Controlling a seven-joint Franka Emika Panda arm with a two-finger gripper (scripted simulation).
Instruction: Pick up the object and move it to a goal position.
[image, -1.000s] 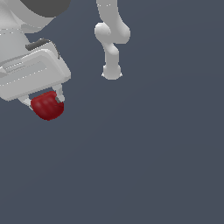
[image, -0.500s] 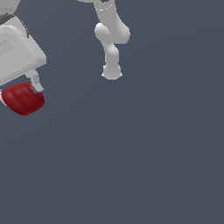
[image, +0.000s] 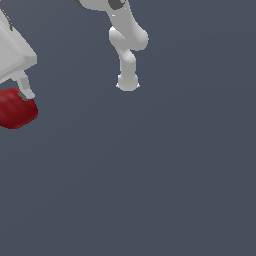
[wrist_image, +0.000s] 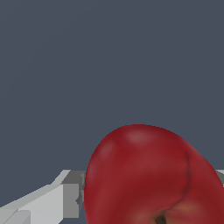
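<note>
Gripping the object (image: 16, 108) with my gripper (image: 17, 100) at the far edge of the exterior view's left, well apart from my arm base (image: 128, 82). Fingers clamped on it: one finger (image: 23, 85) shows over its upper side, the other is hidden. Part of the object is cut off by the frame edge. It sits lower in the picture than the base and far toward the exterior view's left of it. My white hand body (image: 12, 52) is directly above the object, tilted.

Surface: a flat, uniform dark grey-blue floor (image: 150, 175) fills the whole exterior view. My arm links (image: 127, 37) rise from the base and leave the frame at the top. Whether the object touches the floor or hangs above it, I cannot tell.

Object shape from outside: roundish dark red lump, a bit wider than tall, long axis roughly level in the picture.

Wrist view: the object (wrist_image: 153, 179) fills the near field, deep red, smooth with a faint crease down one side and a darker dimple (wrist_image: 161, 218) at the frame edge. A grey-white finger (wrist_image: 48, 205) presses against its flank; a sliver of the opposite one (wrist_image: 220, 176) shows on the other side. Behind it, the same grey-blue floor (wrist_image: 109, 61).
</note>
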